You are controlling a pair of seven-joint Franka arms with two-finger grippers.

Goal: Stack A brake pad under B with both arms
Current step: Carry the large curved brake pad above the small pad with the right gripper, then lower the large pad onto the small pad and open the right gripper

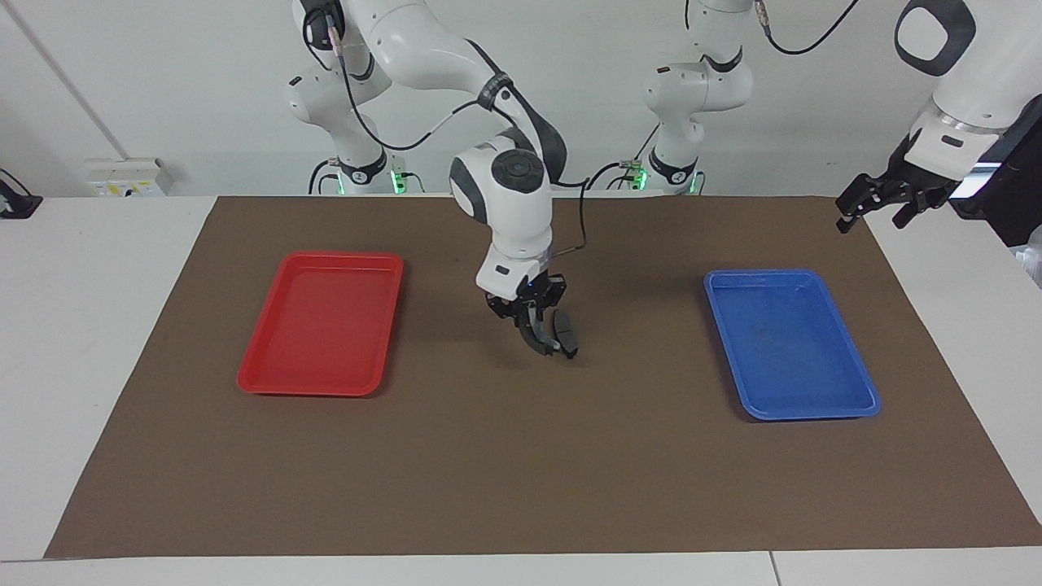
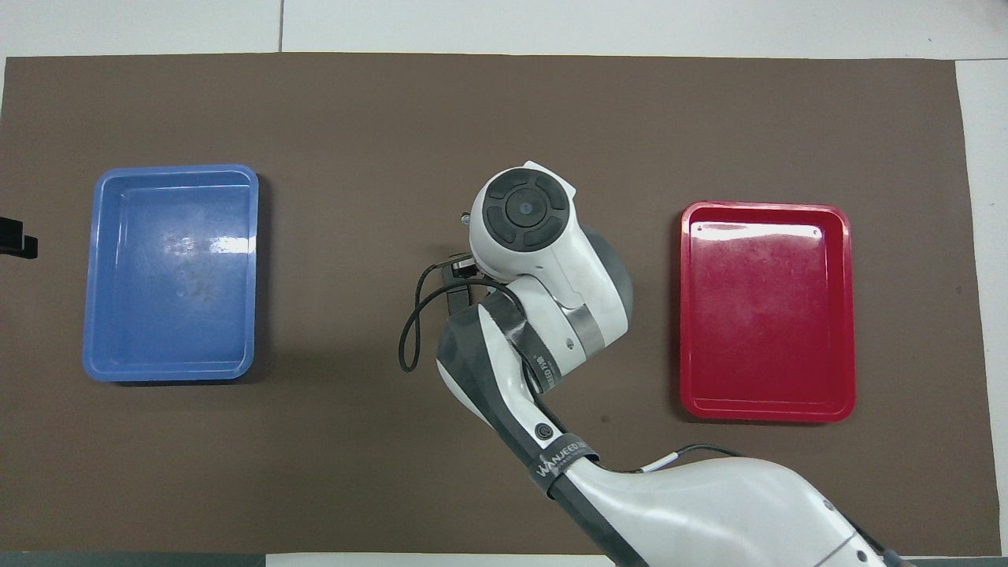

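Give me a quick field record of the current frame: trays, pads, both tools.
red tray: empty, toward the right arm's end of the table
blue tray: empty, toward the left arm's end
A brake pad: flat on the mat, mid-table between the trays
B: held in the right tool, beside A brake pad, not yet on it
right tool: shut on B, low by A brake pad
left tool: open, waiting raised past the mat's corner, holding nothing

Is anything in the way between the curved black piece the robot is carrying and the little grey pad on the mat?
Nothing visible is. The right end effector, shut on the long crescent-shaped black brake piece, hangs right beside the short flat dark grey brake pad on the brown mat. Only bare mat lies around the pad.
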